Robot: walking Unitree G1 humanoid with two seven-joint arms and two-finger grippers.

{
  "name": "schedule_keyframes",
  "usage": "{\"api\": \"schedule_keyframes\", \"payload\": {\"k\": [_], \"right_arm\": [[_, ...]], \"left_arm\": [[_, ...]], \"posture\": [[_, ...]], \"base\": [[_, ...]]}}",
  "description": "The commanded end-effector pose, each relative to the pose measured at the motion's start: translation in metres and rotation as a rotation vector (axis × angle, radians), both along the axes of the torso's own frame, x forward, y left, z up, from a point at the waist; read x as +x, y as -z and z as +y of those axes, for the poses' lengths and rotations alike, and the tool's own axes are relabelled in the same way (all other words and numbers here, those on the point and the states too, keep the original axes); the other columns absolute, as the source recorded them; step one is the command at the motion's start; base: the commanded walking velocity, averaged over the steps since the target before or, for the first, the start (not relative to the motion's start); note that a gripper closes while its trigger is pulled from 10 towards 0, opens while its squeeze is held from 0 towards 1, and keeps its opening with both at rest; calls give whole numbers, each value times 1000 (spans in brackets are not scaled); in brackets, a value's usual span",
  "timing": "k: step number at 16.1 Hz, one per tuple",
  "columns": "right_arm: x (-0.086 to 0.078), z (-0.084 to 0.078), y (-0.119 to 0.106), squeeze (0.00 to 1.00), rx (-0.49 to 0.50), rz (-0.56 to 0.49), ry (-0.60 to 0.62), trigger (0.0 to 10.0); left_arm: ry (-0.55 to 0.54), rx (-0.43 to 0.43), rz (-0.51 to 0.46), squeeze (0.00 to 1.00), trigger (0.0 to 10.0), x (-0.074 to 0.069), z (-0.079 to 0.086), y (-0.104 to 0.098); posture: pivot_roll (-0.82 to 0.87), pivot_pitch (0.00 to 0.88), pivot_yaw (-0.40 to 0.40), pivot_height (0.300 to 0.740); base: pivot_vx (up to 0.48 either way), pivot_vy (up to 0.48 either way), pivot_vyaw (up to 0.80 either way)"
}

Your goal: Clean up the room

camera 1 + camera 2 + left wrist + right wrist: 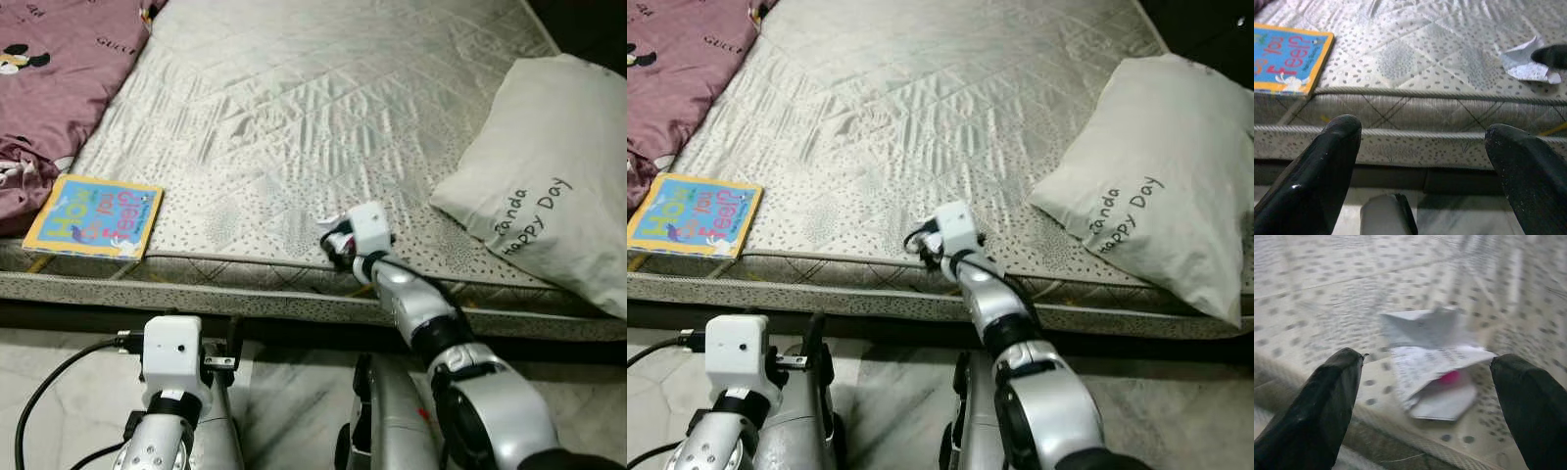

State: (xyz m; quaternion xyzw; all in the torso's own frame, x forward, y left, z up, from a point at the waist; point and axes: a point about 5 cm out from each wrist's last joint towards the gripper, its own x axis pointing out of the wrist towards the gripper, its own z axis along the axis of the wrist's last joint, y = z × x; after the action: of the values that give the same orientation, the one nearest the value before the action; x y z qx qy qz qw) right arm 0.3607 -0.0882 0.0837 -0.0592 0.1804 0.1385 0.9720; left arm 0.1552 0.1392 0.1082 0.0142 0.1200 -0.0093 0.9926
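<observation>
From the head views, the right gripper [338,238] is reaching over the mattress [294,108] edge toward a crumpled paper [1525,66], while a book [95,215] and pillow [549,176] are lying untouched. In the left wrist view, the left gripper [1422,161] is waiting low with fingers spread. In the right wrist view, spread fingers are flanking the paper without touching it, so tidying is barely begun.

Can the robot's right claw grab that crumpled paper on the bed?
Probably yes. The right claw is open right at the crumpled paper near the mattress edge, with nothing between them.
</observation>
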Motion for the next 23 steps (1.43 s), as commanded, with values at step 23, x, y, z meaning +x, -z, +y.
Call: {"api": "schedule_keyframes", "payload": {"k": [23], "right_arm": [[6,37,-16,0,93,-65,108,10000]], "left_arm": [[-66,-49,102,0,10000,-20,-1,-3]], "posture": [[157,236,-76,545]], "base": [[0,0,0]]}}
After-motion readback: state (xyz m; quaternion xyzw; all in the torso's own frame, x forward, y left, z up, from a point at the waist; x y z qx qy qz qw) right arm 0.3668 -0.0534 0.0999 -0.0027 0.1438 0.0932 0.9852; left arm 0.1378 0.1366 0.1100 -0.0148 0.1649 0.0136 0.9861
